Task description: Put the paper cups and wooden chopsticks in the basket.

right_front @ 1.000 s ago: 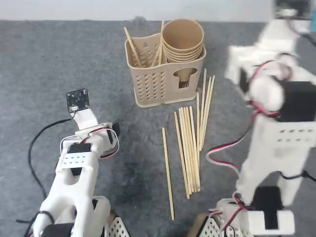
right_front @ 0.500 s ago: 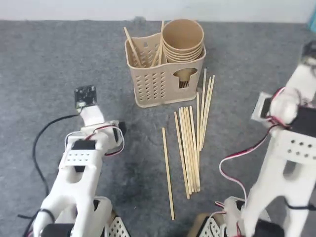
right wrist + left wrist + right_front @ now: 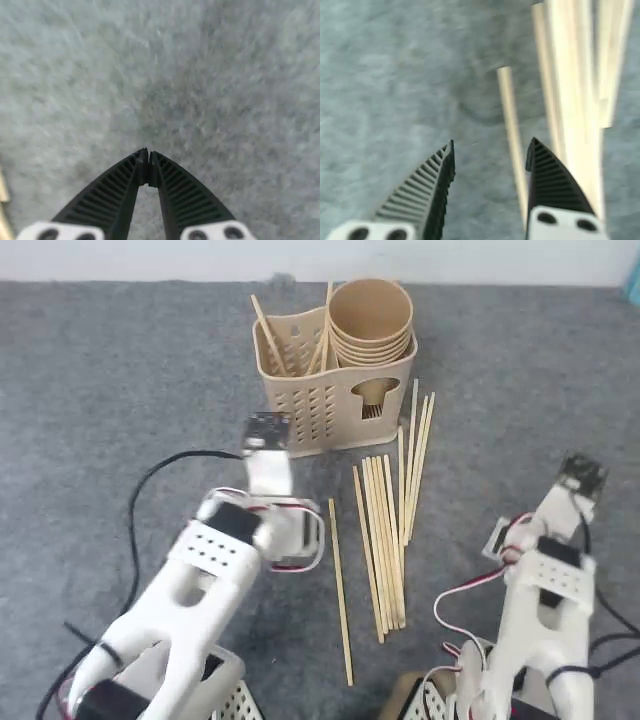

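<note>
Jaws of the left gripper (image 3: pixel 492 142) are spread apart with nothing between them. They hang over the grey mat (image 3: pixel 120 390), with a single wooden chopstick (image 3: pixel 512 130) running just inside one fingertip and not pinched. Beside it in the left wrist view lies the main bundle of chopsticks (image 3: pixel 575 75).

The right gripper (image 3: pixel 148 151) is pressed closed, tip to tip and empty, over bare mat.

In the high view the tan slotted basket (image 3: pixel 335 420) stands upright at the far middle of the mat, and it has two compartments. The one on the right arm's side holds a nested stack of paper cups (image 3: pixel 370 315) whose brown rims rise above the basket wall. The one on the left arm's side holds a few chopsticks (image 3: pixel 270 335) that lean at angles and poke out over the rim.

Most of the chopsticks lie loose on the mat in front of the basket. A tight bundle lies roughly parallel, a few more fan out closer to the basket's corner (image 3: pixel 415 450), and the single stick sits a little apart on the left arm's side.

The left arm (image 3: pixel 200 590) reaches in towards that stick, while the right arm (image 3: pixel 545 590) sits well off to the side.
</note>
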Controlling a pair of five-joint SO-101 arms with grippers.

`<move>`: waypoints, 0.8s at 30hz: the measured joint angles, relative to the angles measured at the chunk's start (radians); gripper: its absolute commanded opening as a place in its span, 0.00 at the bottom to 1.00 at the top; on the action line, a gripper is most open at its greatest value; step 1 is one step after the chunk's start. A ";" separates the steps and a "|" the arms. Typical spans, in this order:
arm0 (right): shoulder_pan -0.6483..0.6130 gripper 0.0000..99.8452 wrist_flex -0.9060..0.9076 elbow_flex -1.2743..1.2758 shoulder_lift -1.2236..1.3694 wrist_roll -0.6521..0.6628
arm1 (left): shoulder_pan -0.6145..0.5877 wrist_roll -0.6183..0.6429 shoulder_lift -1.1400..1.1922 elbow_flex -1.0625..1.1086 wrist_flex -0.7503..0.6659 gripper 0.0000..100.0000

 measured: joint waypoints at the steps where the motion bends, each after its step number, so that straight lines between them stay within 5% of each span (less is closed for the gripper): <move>1: 0.003 0.01 -0.023 0.020 -0.006 0.000 | 0.020 0.017 0.005 0.000 -0.017 0.22; 15: 0.020 0.01 -0.057 0.034 -0.009 0.000 | 0.061 0.187 0.661 -0.338 -0.135 0.22; 20: 0.020 0.01 -0.057 0.034 -0.009 0.000 | 0.060 0.226 0.792 -0.520 -0.002 0.00; 24: 0.020 0.01 -0.057 0.034 -0.009 0.000 | 0.080 0.233 0.829 -0.588 0.009 0.01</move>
